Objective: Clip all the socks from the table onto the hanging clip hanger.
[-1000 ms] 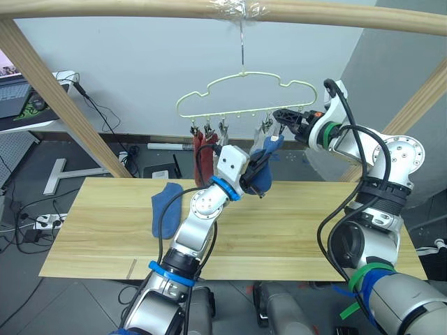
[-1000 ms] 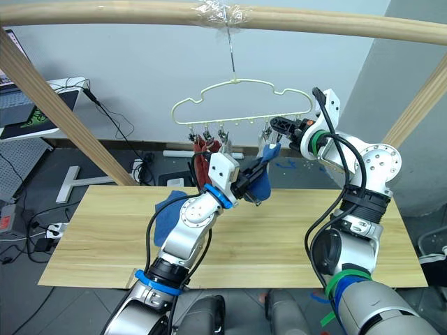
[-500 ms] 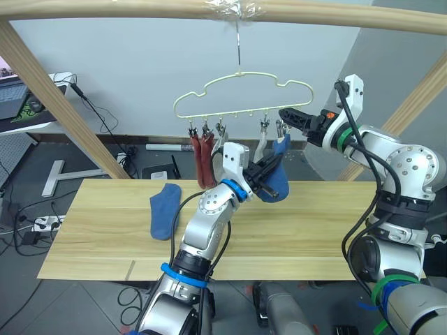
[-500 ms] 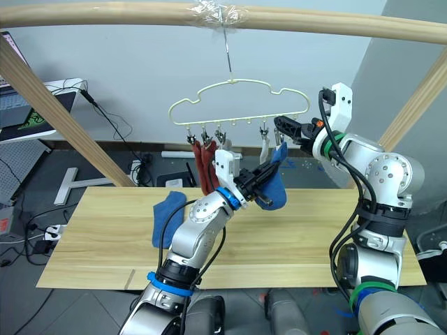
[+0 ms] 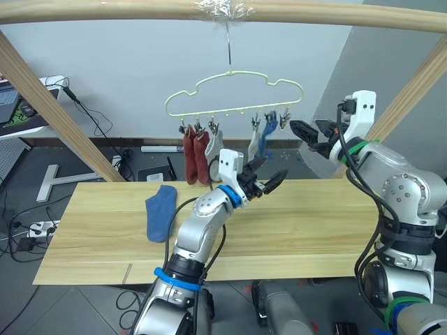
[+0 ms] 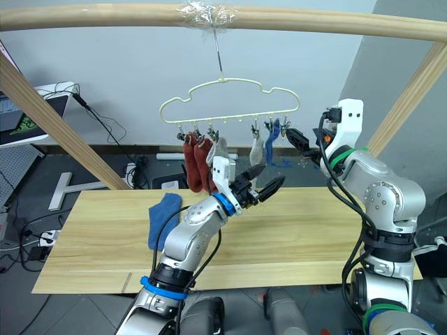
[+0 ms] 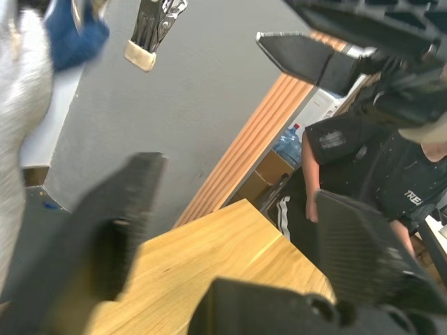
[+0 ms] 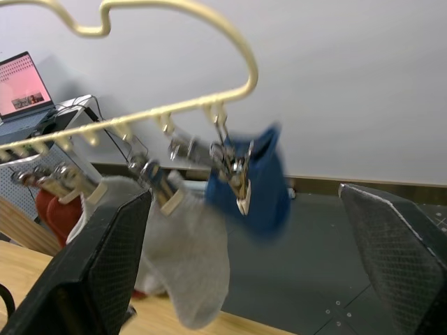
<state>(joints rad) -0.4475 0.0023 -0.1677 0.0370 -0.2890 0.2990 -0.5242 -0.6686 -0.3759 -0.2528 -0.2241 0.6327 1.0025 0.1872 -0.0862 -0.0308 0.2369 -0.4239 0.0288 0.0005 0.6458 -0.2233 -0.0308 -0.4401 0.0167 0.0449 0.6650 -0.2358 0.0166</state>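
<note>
The cream clip hanger point(image 5: 230, 89) hangs from the top bar. Clipped to it are two rust red socks point(image 5: 192, 155), two light grey socks point(image 5: 253, 144) and one blue sock point(image 5: 266, 134); its rightmost clip point(image 7: 150, 31) is bare. A second blue sock point(image 5: 160, 211) lies on the table point(image 5: 314, 230) at the left. My left gripper point(image 5: 269, 171) is open and empty, just below and in front of the hanging blue sock point(image 8: 255, 185). My right gripper point(image 5: 308, 135) is open and empty, a little right of the hanger's end.
A thick wooden frame bar point(image 5: 314, 14) runs overhead, with slanted posts on the left point(image 5: 49, 105) and the right point(image 5: 412, 91). A small white desk point(image 5: 24, 118) stands far left. A person in black point(image 7: 363, 167) stands beyond the table's end.
My left gripper has opened and let go of the blue sock, which now hangs clipped on the hanger. That gripper has sunk slightly. The right gripper has drawn back to the right.
</note>
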